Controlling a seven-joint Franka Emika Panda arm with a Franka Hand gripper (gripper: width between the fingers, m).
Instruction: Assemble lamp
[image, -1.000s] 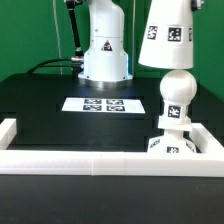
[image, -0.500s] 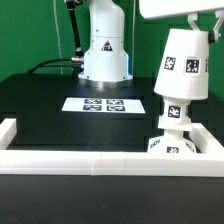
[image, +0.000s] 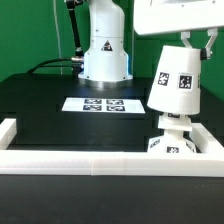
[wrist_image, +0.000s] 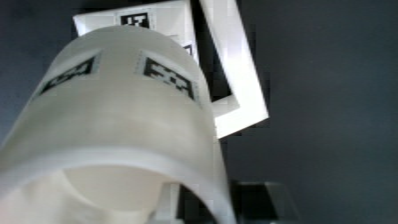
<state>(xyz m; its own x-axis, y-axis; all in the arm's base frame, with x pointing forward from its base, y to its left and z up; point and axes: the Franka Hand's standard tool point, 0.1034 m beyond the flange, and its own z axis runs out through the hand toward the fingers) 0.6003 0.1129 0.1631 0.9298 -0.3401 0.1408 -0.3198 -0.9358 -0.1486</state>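
Shade (image: 176, 83) hung tilted at the exterior view's right, over the bulb, whose head was hidden inside it; only the bulb neck (image: 172, 124) showed under the shade's lower rim. Contact between shade and bulb could not be told. Neck stood on the base (image: 170, 146), which sat in the corner at the exterior view's right, just behind the front wall (image: 100, 164) and close to the right wall. Tight there: walls on two sides of the base.

End effector (image: 191, 38) reached down from the top edge onto the shade's narrow upper end; one finger (image: 204, 44) showed beside it. Shade was off the table and looked carried, the gripper closed on it.

Wrist view: shade (wrist_image: 116, 140) filled most of the picture, two tags on its side, open mouth toward the camera; nothing could be made out inside. Base (wrist_image: 228, 70) partly showed past it.

Marker board (image: 101, 104) lay flat mid-table, well apart from the lamp parts. Dark table (image: 60, 125) open between board, front wall and left wall. Robot pedestal (image: 104, 55) stood behind the board.
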